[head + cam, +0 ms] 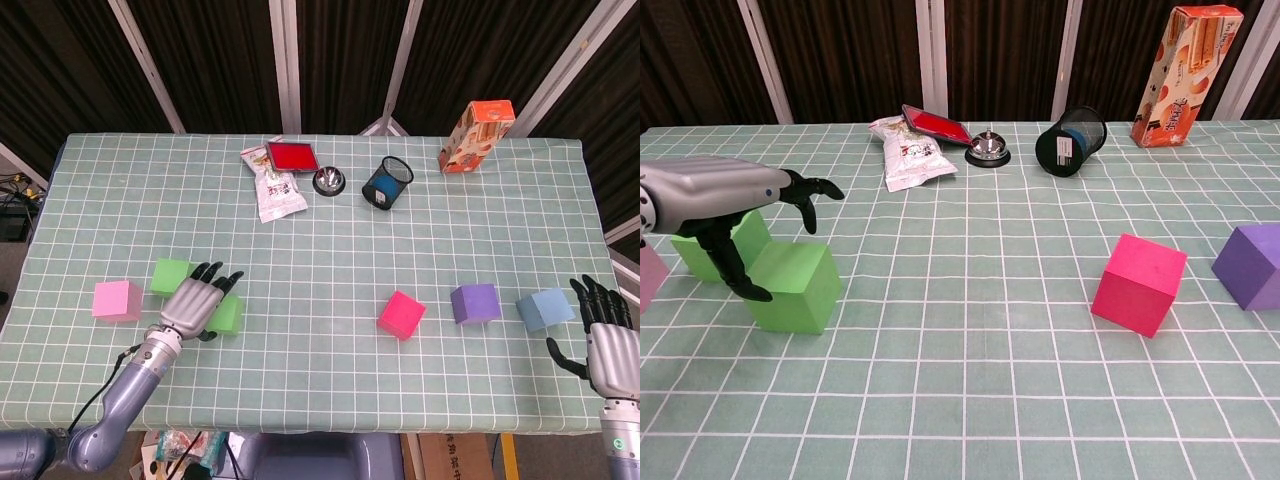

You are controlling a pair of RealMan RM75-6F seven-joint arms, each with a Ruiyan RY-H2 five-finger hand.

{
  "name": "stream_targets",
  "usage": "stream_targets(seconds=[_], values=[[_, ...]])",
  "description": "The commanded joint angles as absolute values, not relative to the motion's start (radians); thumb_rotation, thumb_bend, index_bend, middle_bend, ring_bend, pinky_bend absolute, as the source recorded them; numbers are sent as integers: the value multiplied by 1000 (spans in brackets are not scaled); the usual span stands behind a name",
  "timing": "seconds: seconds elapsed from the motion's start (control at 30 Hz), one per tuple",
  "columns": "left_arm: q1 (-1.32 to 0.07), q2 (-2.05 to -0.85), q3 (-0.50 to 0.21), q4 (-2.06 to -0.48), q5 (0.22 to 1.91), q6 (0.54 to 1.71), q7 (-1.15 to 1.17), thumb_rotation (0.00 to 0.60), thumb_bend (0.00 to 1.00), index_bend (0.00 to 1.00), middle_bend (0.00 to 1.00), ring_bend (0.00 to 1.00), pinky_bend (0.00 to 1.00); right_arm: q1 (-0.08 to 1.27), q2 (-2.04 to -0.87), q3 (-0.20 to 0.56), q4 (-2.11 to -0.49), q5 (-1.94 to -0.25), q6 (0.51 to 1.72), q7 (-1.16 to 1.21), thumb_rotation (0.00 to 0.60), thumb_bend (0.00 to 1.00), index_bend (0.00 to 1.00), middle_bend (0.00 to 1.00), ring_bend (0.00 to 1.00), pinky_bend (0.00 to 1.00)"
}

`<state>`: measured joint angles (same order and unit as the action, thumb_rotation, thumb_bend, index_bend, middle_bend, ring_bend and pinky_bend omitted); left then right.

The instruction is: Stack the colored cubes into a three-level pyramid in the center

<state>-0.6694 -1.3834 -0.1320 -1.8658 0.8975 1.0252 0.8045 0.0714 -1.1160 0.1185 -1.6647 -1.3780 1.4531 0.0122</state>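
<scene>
Surface (330, 250): covered by a green checked cloth, carrying all items. Left robot hand (196, 303): hovers over the near green cube (226, 314), fingers spread and holding nothing; in the chest view its thumb hangs in front of that cube's left edge, but contact cannot be judged. Right robot hand (603, 340): at the surface's near right edge, fingers extended and apart, empty, just beside the light blue cube (543, 308). Snack box (476, 135): orange, upright, at the far right. Cubes: a second green cube (170, 276) sits just behind and left of the first; a light pink cube (116, 299) lies further left; a magenta cube (401, 314) and a purple cube (474, 303) lie right of centre, apart from each other. None is stacked. Far centre: snack packet (274, 186), red tray (292, 156), tipped mesh pen cup (387, 182), and call bell (328, 180).
</scene>
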Motion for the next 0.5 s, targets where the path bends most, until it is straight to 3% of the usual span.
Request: stream_targets(seconds=[0.03,0.5], values=[[-677,-1393,-127,-1854,887,1033,804,600,110,27,250,49,91,72,-1117,120,-1666,-1374,1452,12,600,339,0,0,0,0],[-698,-1441,-110,-1774,871,1040,762,600,142,57,356,77,106,73,-1119,124,-1674,-1362,1447,6,600,339,0,0,0,0]])
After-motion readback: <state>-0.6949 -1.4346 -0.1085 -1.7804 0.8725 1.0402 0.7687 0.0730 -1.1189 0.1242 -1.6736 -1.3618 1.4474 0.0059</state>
